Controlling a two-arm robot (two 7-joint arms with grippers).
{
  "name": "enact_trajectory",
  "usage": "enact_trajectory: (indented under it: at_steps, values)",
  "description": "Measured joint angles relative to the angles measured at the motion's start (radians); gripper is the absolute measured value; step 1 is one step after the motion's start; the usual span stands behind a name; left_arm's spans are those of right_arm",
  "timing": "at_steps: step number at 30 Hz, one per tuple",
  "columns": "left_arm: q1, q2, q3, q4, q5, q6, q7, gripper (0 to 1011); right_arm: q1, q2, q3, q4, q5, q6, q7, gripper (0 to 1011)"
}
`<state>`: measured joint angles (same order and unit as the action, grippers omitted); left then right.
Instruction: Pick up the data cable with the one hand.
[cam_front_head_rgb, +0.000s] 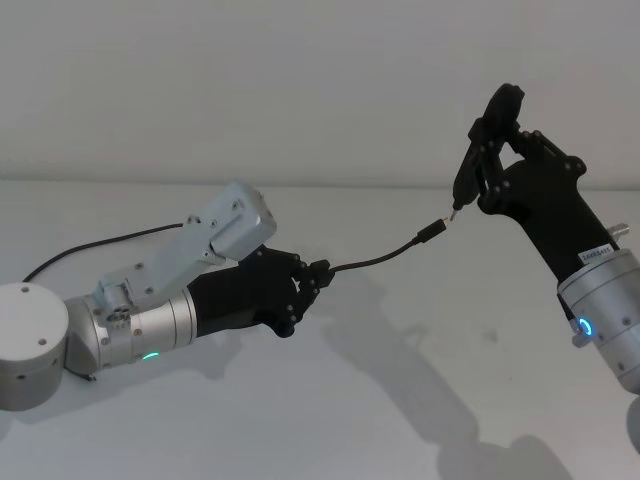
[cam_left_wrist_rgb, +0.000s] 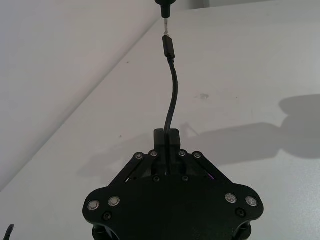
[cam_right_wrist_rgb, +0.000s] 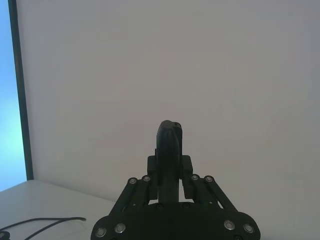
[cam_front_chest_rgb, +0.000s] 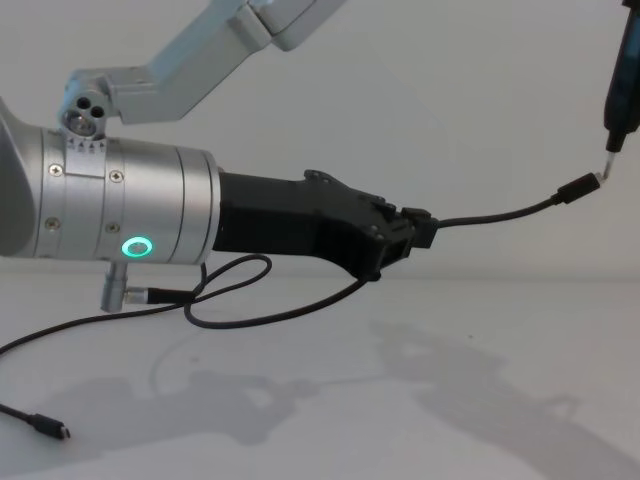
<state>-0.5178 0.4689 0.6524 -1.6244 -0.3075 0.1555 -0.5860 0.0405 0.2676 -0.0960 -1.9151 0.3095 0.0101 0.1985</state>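
Note:
My left gripper (cam_front_head_rgb: 318, 272) is shut on the data cable (cam_front_head_rgb: 380, 257) and holds it above the white table. In the left wrist view the fingers (cam_left_wrist_rgb: 172, 136) pinch the cord (cam_left_wrist_rgb: 172, 95), which curves away to its slim black plug (cam_left_wrist_rgb: 167, 46). The plug (cam_front_head_rgb: 432, 231) points its silvery tip at the pin tip of a narrow black tool (cam_front_head_rgb: 470, 170), and the two nearly touch. My right gripper (cam_front_head_rgb: 492, 158) is shut on that tool (cam_right_wrist_rgb: 169, 145), raised at the right. From the chest, the plug (cam_front_chest_rgb: 578, 188) hangs just below the tool (cam_front_chest_rgb: 622, 90).
Behind the left gripper (cam_front_chest_rgb: 415, 232) the rest of the cable (cam_front_chest_rgb: 240, 300) loops down onto the table (cam_front_chest_rgb: 400, 420). Its other end, a small plug (cam_front_chest_rgb: 50, 428), lies at the near left. A plain wall stands behind.

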Motion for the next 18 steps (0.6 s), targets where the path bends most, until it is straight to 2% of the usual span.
enact_trajectory:
  at_steps: [18]
  values:
    - [0.0,0.0,0.0,0.0,0.0,0.0,0.0,48,-0.001,-0.003,-0.003,0.0,0.009,0.005,-0.002,274]
